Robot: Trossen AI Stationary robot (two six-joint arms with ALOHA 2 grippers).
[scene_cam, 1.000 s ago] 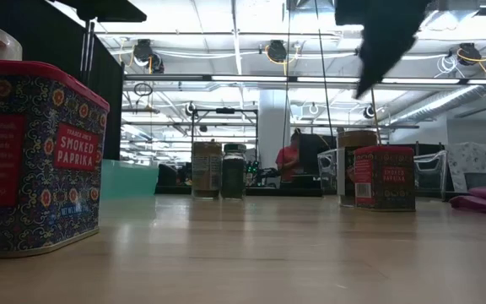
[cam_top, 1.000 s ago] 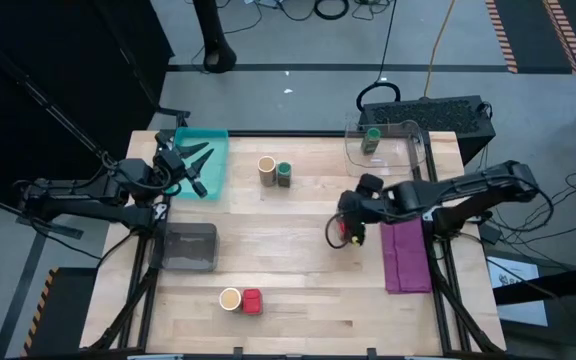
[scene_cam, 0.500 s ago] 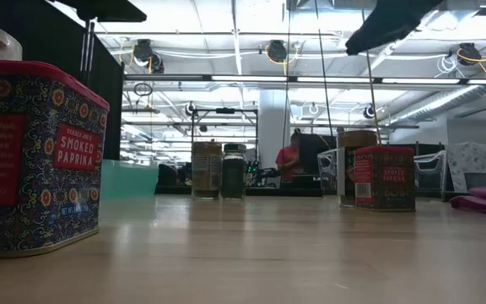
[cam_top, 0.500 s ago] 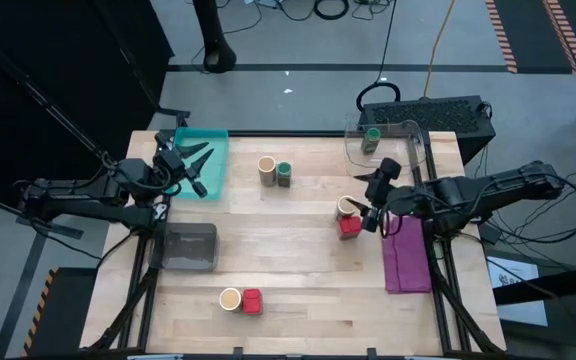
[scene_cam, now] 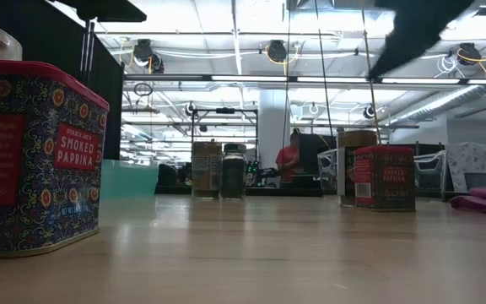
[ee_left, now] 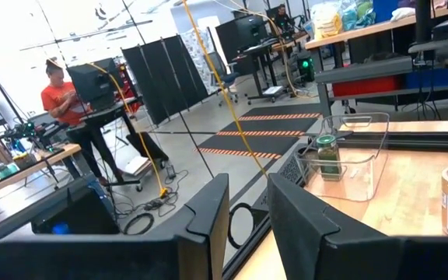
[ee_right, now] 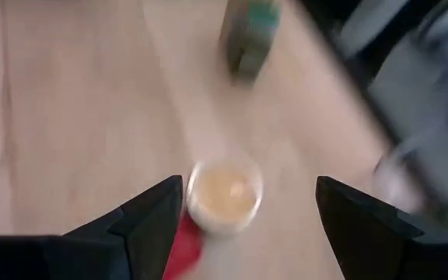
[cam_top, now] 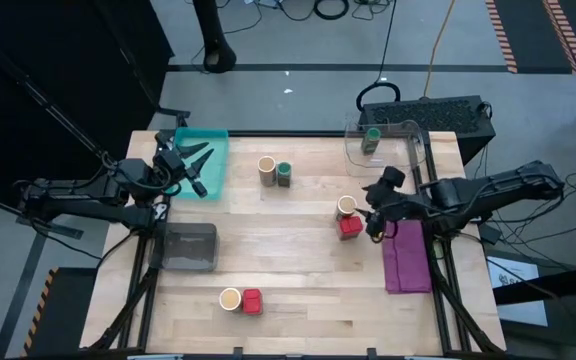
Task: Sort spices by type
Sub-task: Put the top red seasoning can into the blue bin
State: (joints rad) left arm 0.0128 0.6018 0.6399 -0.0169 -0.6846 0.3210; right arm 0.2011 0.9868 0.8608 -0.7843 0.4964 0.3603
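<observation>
Right gripper (cam_top: 376,222): jaws spread wide and empty, nothing between the fingers (ee_right: 158,214). It hangs above the table just beside a pair of jars. In the right wrist view a tan jar (ee_right: 224,194) sits in the gap ahead of the jaws, with a red tin (ee_right: 181,249) touching it at the near side. I see no contact with either.

From above, that tan jar (cam_top: 347,207) and red tin (cam_top: 350,226) stand touching, close by the jaw tips. A purple cloth (cam_top: 406,256) lies under the arm on the other side.

Farther from these jaws: a green-lid jar (cam_top: 372,138) inside the clear bin (cam_top: 408,150) at the table's back edge; a tan jar (cam_top: 266,171) and a green-lid jar (cam_top: 284,175) paired at mid-table; a tan jar (cam_top: 230,299) and a red tin (cam_top: 252,301) paired at the front edge.

Left gripper (cam_top: 196,170): parked over the teal tray (cam_top: 218,150), jaws narrowly parted, holding nothing.

My read: sorting is at an early stage, since each pair mixes types. The step in hand looks like a pick at the pair by the right jaws. The next move calls for centring over one jar only, descending, and closing without knocking its neighbour, which touches it.
</observation>
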